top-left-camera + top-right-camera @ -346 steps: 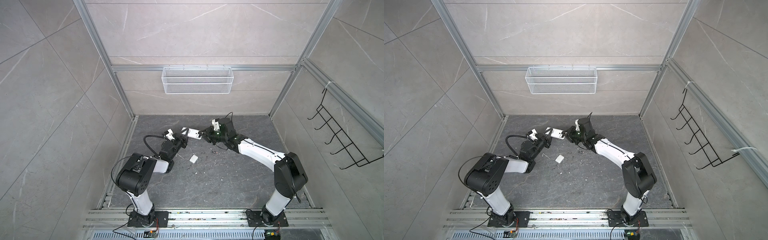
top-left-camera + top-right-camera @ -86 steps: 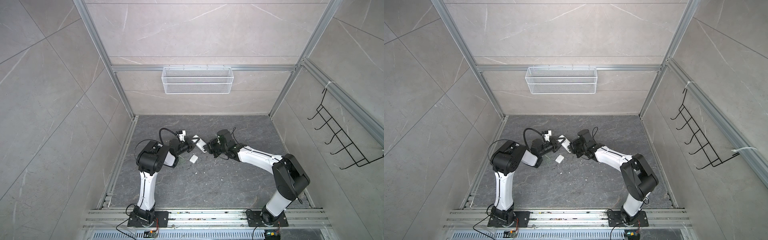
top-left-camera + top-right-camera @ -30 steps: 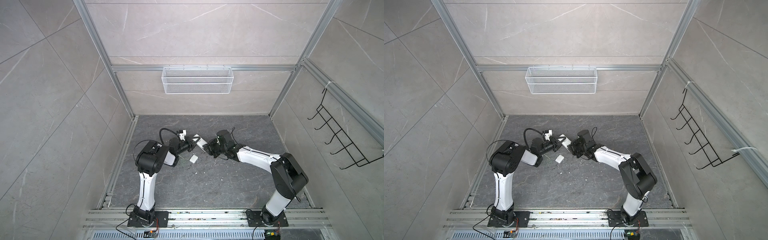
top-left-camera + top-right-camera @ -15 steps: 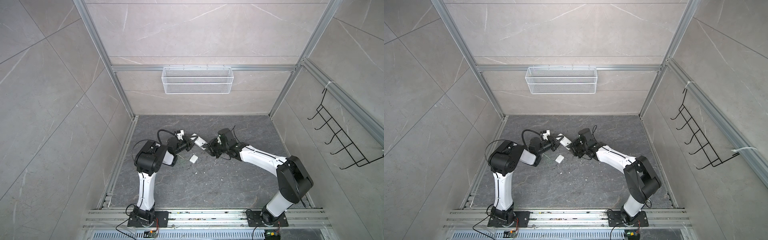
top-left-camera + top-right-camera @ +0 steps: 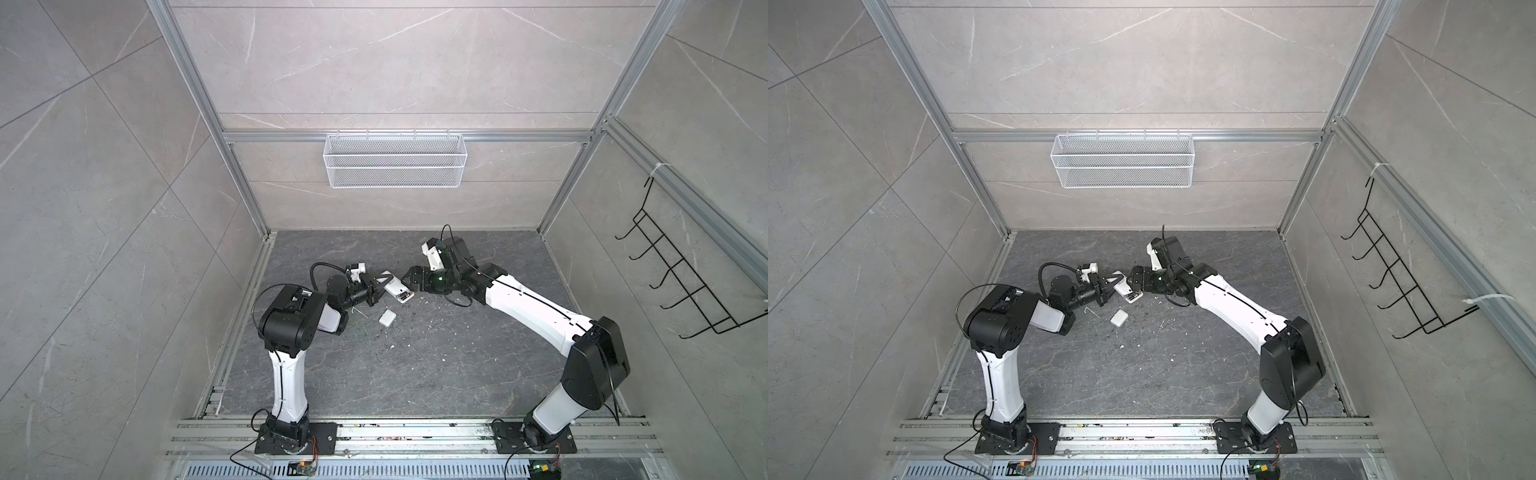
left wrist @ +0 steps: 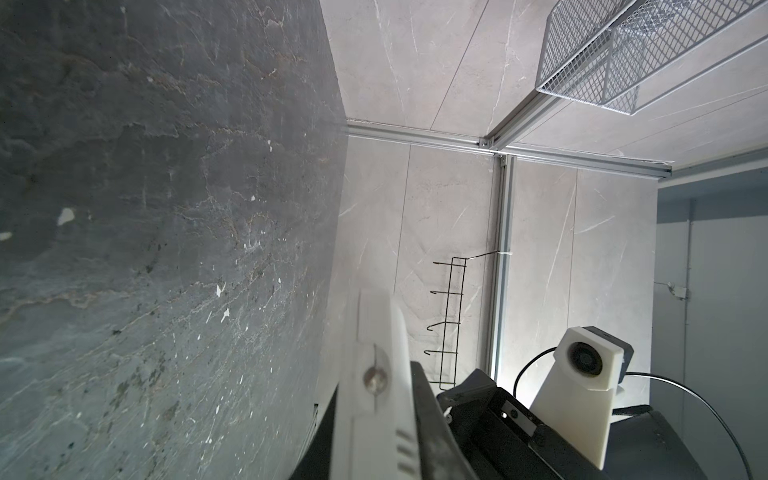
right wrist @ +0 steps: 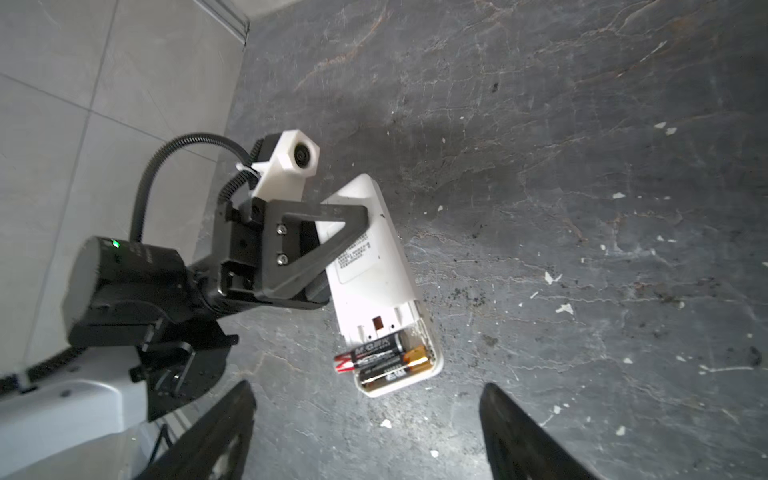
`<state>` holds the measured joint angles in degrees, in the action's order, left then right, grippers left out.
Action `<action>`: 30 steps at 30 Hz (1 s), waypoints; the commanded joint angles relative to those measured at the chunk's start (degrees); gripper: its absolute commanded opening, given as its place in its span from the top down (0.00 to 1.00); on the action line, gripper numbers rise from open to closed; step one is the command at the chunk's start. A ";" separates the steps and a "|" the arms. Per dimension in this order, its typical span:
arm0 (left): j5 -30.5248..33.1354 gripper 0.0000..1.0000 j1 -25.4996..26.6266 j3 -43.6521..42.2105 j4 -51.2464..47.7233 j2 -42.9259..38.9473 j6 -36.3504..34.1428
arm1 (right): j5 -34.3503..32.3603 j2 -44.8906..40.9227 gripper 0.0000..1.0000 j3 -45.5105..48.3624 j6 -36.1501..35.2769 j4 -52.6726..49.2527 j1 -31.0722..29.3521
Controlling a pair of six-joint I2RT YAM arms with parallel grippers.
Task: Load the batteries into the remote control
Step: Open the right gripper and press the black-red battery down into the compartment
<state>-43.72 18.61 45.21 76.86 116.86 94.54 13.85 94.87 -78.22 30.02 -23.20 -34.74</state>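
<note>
My left gripper point(image 5: 376, 289) is shut on the white remote control point(image 7: 374, 266) and holds it just above the floor, back side up. Its end compartment is uncovered. Two batteries lie side by side in that compartment. One battery point(image 7: 386, 372) sits inside it, while the other battery point(image 7: 374, 353) pokes its red end out past the side wall. My right gripper point(image 7: 368, 415) stands open just off that end of the remote, with nothing between its fingers. In the left wrist view the remote point(image 6: 374, 374) shows edge-on between the dark fingers point(image 6: 432, 436).
A small white cover piece point(image 5: 387, 329) lies on the dark stone floor in front of the remote, among white specks of debris. A wire basket point(image 5: 394, 166) hangs on the back wall. A black hook rack point(image 5: 685, 282) hangs on the right wall.
My right gripper's jaws have spread wide and drawn slightly back from the remote's end. The left gripper keeps its hold on the remote.
</note>
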 commanded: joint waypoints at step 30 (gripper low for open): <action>-7.52 1.00 -0.06 1.11 4.09 -5.02 5.22 | -4.87 4.31 0.16 -1.19 -10.77 -0.91 -5.94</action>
<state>-49.71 18.63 44.88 77.28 114.32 99.04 9.78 98.24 -78.11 20.69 -23.40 -40.03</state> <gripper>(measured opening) 0.179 0.840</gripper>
